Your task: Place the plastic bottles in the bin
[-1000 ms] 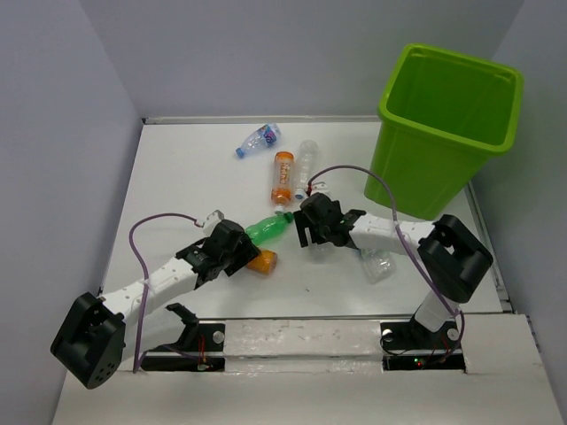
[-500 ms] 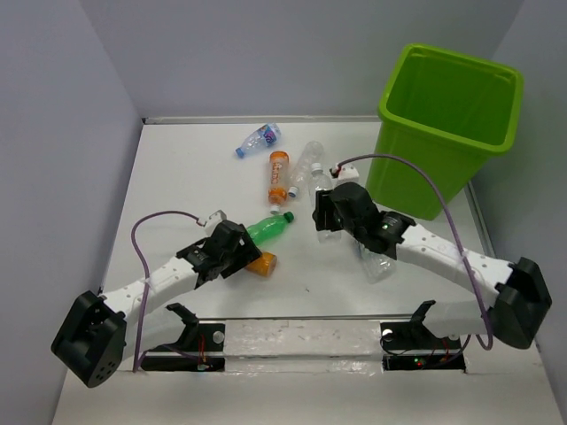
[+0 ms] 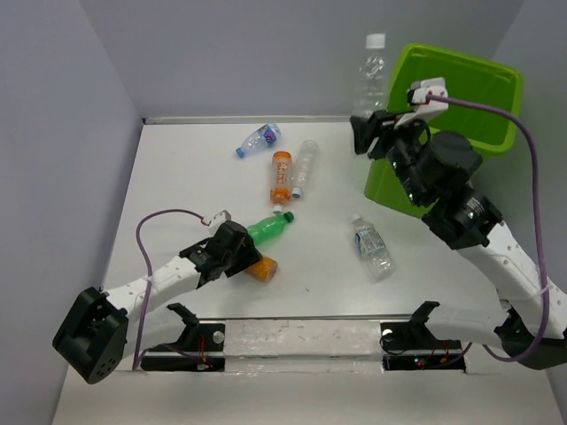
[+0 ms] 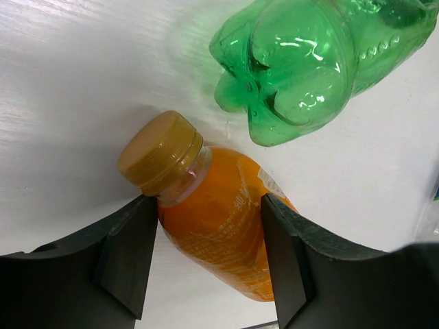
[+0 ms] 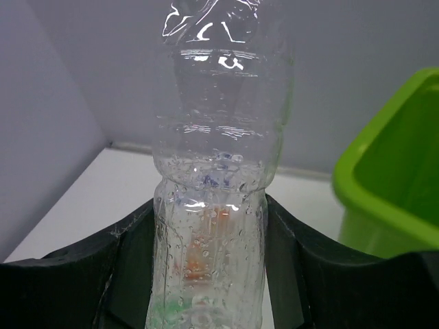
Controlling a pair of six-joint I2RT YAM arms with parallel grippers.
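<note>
The green bottle (image 4: 322,62) is glossy see-through plastic; the bin (image 3: 474,64) is smooth plastic; the counter (image 3: 195,177) looks matt white.

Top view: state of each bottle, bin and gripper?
Left gripper, shut on near orange bottle.
Right gripper, shut on clear bottle, upright in midair.
Bin, upright, open.
Green bottle, lying loose.
Far orange bottle, lying loose.
Farthest bottle, lying loose.
Two other clear bottles, lying loose.

The lime-green square plastic tub (image 3: 469,66), gold-capped orange plastic bottle (image 4: 219,233), translucent green plastic bottle (image 4: 309,62) and clear ribbed plastic bottle (image 5: 216,205) are gleaming.
</note>
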